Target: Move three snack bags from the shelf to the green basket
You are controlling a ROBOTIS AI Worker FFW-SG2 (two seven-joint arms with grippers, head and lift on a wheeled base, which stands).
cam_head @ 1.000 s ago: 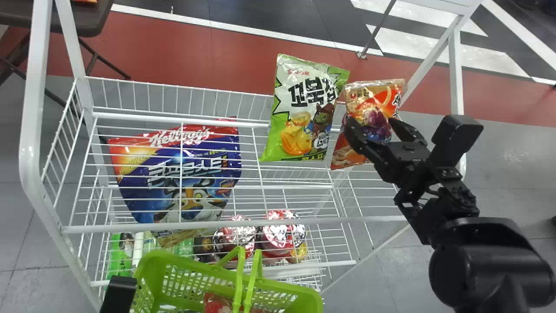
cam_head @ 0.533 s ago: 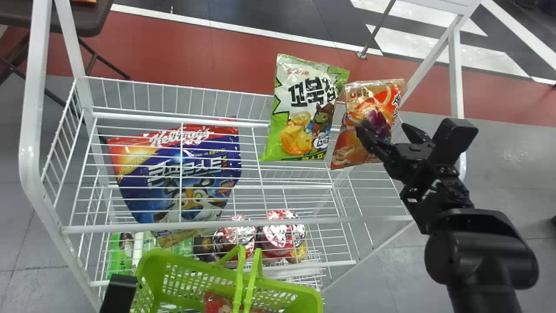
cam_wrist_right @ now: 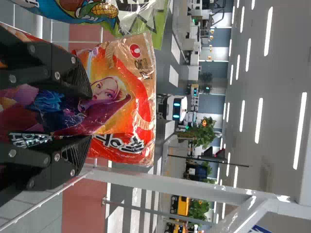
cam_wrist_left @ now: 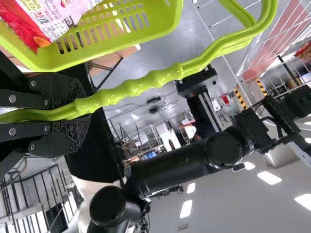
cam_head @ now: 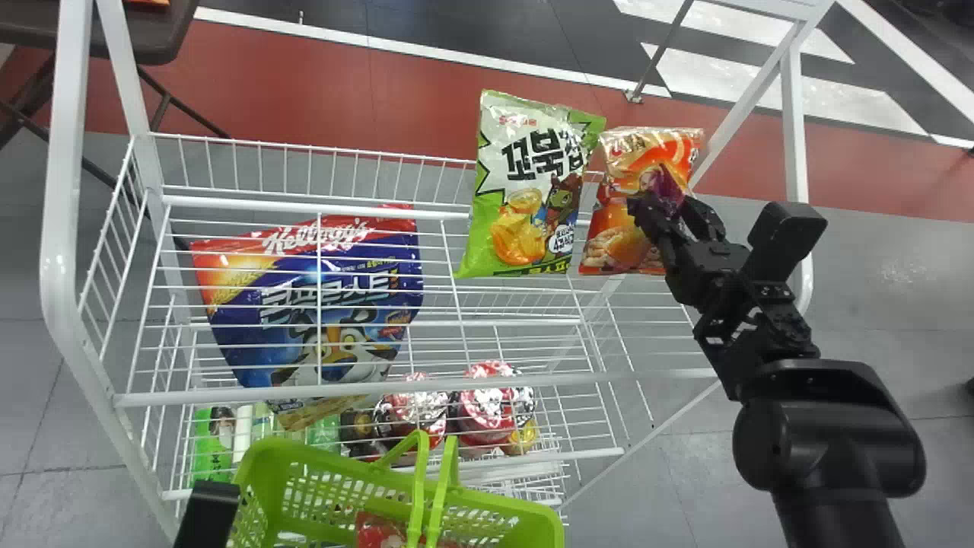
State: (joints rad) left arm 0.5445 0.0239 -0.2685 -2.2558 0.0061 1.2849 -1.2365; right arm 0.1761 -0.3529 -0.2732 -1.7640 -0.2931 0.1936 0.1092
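Red-and-grey floor (cam_head: pixel 304 84) is seen beyond the white shelf (cam_head: pixel 58 289). Near left, the green basket (cam_head: pixel 255 472) is clasped by its handle (cam_wrist_left: pixel 141 86) in the left gripper (cam_head: pixel 207 511); farther right, the orange snack bag (cam_head: pixel 624 156) is pinched by the right gripper (cam_head: pixel 668 211) at the shelf.

Red-and-white round tubs (cam_head: pixel 490 411) sit low in the white wire shelf (cam_head: pixel 190 396), green-and-white packages (cam_head: pixel 213 449) near its left edge. A dark brown table (cam_head: pixel 156 34) on thin legs stands beyond its far left corner.
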